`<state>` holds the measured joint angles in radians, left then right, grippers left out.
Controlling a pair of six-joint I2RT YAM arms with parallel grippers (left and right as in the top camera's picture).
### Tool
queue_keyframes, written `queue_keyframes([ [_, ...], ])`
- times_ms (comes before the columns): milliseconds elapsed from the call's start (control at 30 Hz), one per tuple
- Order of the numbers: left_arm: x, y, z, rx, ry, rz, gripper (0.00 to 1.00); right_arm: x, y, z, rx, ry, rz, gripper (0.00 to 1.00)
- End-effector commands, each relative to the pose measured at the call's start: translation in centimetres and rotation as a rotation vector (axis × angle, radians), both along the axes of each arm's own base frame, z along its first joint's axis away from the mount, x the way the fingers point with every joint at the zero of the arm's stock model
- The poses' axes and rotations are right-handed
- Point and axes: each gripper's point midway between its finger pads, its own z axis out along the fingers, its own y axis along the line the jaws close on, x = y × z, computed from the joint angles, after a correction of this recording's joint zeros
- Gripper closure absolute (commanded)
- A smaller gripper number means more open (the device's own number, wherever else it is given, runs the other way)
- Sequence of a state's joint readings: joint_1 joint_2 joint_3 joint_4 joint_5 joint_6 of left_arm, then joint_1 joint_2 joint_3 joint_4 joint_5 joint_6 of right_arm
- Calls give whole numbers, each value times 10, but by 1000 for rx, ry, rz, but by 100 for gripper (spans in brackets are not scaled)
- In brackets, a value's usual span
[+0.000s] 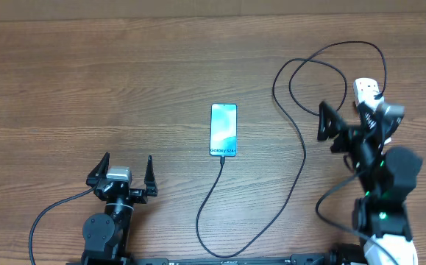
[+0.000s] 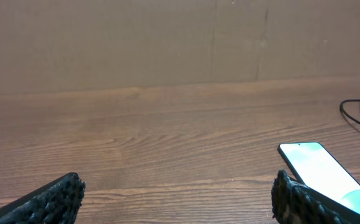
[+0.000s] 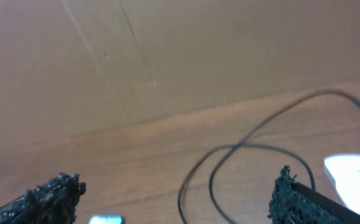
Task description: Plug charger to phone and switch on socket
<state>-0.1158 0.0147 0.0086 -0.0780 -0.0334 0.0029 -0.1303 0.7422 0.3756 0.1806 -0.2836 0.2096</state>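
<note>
lit phone [image 1: 224, 129] flat on bench [image 1: 87, 73], charger [image 1: 301, 158] tip at its near edge, left end effector [image 2: 178, 183] spread wide, empty, right end effector [image 3: 173, 186] likewise, by socket [image 1: 365, 89]

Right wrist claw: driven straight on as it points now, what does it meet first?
Probably the brown wall behind the table, passing above the charger cable looped ahead, slightly right of centre; the socket is further right. Depth unclear.

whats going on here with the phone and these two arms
The charger cable reaches the bottom edge of the lit phone, apparently plugged in. The right tool is open by the white socket, holding nothing. The left tool sits open and empty, apart from the phone.
</note>
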Motion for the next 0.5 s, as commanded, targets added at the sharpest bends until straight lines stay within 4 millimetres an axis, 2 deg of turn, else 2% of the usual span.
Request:
queue_keyframes([
  [0, 0, 0, 1, -4, -9, -2, 0, -15, 1, -20, 0, -14, -10, 0],
  [267, 0, 0, 1, -4, -9, -2, 0, -43, 2, -65, -3, -26, -24, 0],
  [467, 0, 0, 1, -4, -8, -2, 0, -52, 1, -81, -3, -4, -39, 0],
])
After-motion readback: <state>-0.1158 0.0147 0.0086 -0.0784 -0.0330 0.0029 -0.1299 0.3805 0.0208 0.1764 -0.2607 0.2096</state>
